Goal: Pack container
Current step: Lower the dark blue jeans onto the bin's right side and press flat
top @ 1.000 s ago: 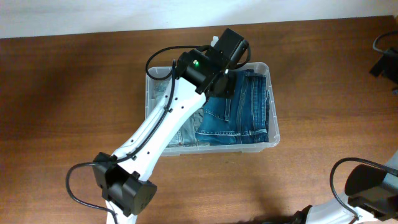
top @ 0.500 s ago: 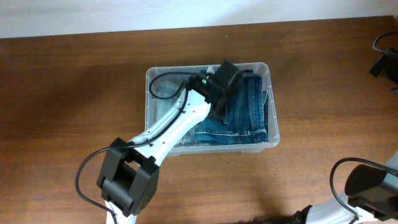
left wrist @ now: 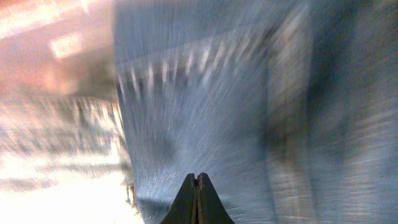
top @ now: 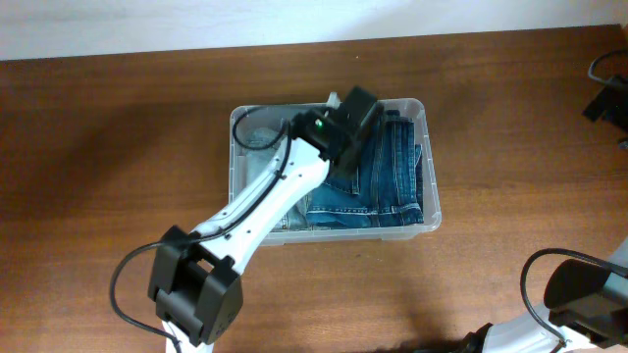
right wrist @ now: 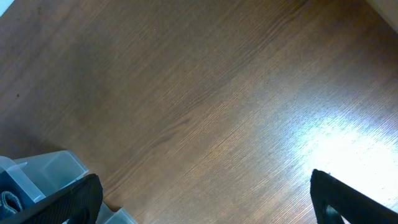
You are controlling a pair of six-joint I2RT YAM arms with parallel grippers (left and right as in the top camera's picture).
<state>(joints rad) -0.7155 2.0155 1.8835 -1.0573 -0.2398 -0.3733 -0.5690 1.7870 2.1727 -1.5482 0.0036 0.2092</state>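
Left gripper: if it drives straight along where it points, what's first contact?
Most likely the folded blue jeans in the container: denim fills the wrist view ahead of the shut left gripper. Blur hides the gap.

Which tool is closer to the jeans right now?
Left. The left tool is shut over the jeans inside the container; the right tool hangs open over the table.

table [top: 118,147]: brown wood grain | wall [top: 196,20]: white | glare on wood
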